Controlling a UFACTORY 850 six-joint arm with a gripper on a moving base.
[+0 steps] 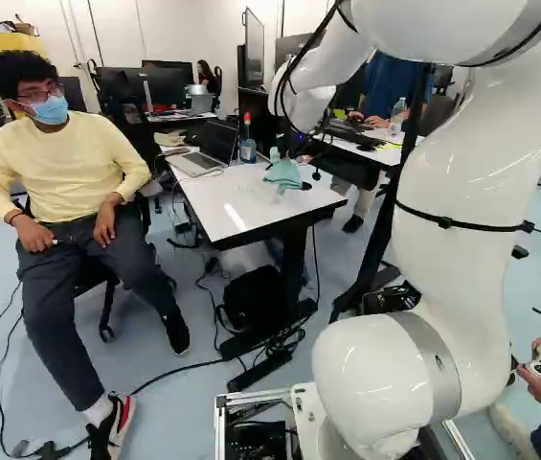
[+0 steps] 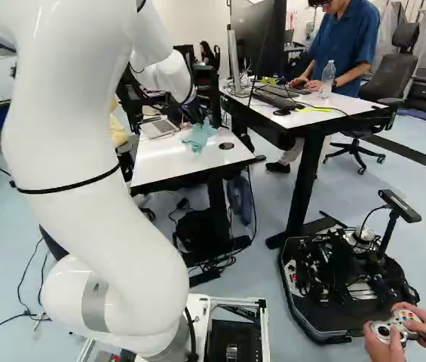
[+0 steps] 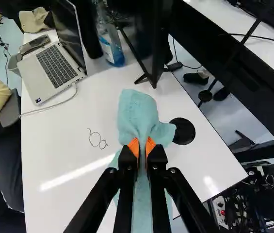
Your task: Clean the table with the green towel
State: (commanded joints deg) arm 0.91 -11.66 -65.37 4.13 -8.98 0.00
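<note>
The gripper (image 3: 142, 145) is closed on the green towel (image 3: 139, 114), pinching a gathered ridge of cloth, and the towel's loose folds hang down over the white tabletop (image 3: 54, 155). Picking up looks done, so the step in hand is wiping, or setting up for a stroke. On the laptop side of the towel, near it, is a thin dark looped scribble (image 3: 98, 140), probably the spot to clean. The next move likely calls for carrying the towel across to that scribble with light, even downward pressure and rubbing back and forth until it fades. On the towel's other side, right by its edge, sits a black round disc (image 3: 182, 131) that could snag cloth. Farther off from the towel, the laptop (image 3: 54, 68) with its white cable (image 3: 52, 106) and the bottle (image 3: 110, 41) should limit long strokes.
</note>
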